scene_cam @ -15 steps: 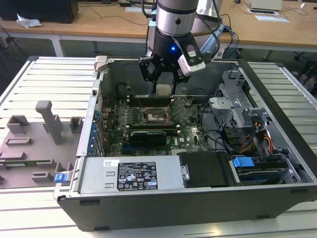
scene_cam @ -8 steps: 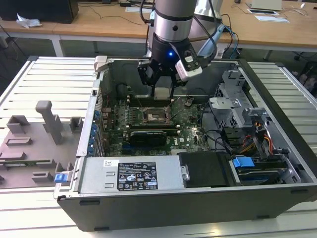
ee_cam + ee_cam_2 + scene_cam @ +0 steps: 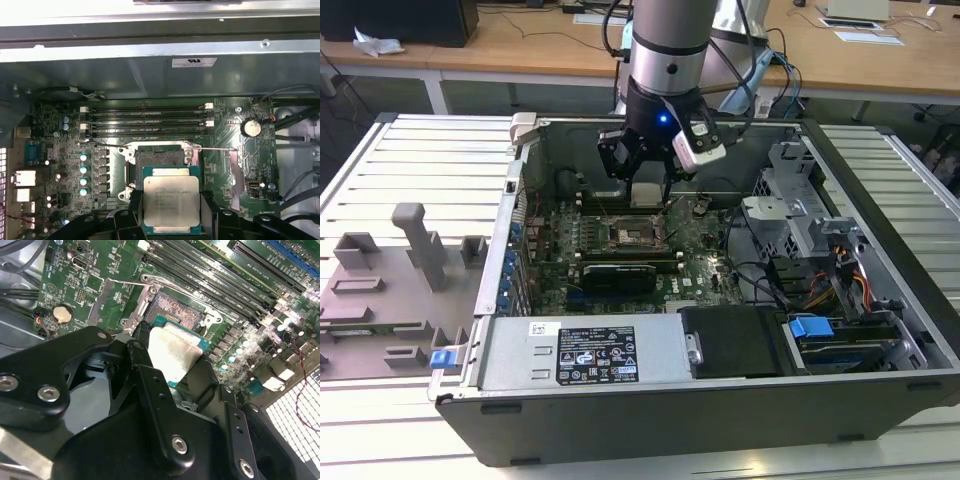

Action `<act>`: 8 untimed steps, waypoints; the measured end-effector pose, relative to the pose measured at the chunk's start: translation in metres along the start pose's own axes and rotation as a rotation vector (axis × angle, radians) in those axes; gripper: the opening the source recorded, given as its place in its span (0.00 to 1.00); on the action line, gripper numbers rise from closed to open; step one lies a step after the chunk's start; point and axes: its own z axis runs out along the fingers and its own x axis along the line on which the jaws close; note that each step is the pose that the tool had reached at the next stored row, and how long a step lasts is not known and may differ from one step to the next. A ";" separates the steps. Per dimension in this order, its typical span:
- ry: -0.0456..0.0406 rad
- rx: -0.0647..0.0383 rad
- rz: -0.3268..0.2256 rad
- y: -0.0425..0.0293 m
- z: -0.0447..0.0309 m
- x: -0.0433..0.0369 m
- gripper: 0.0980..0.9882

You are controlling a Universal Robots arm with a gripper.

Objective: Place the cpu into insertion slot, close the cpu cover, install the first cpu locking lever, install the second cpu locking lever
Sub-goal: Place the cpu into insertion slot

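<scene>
My gripper (image 3: 648,185) hangs inside the open computer case, shut on the cpu (image 3: 648,193). Both wrist views show the cpu (image 3: 171,200) (image 3: 172,352) as a flat silvery square on a green board, pinched at two opposite edges by black fingers (image 3: 135,205) (image 3: 137,352). It hovers a little above the board, just off to one side of the insertion slot (image 3: 157,157) (image 3: 175,310) (image 3: 638,235). The slot lies uncovered, with its dark pin field showing. A grey plate, seemingly the cpu cover (image 3: 232,170) (image 3: 107,295), stands swung open beside the slot. A thin locking lever (image 3: 215,148) sticks out sideways.
Memory slots (image 3: 150,122) run along one side of the slot, and a row of capacitors (image 3: 84,172) lines another. The power supply (image 3: 585,355), drive cage (image 3: 800,215) and loose cables (image 3: 800,285) crowd the case. A grey fixture tray (image 3: 390,280) lies at the exterior view's left.
</scene>
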 end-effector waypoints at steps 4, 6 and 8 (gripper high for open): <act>0.0000 0.000 0.000 -0.0005 0.0055 -0.0001 0.50; 0.0000 0.000 0.000 -0.0006 0.0073 -0.0001 0.50; 0.0000 0.000 0.000 -0.0008 0.0095 -0.0002 0.50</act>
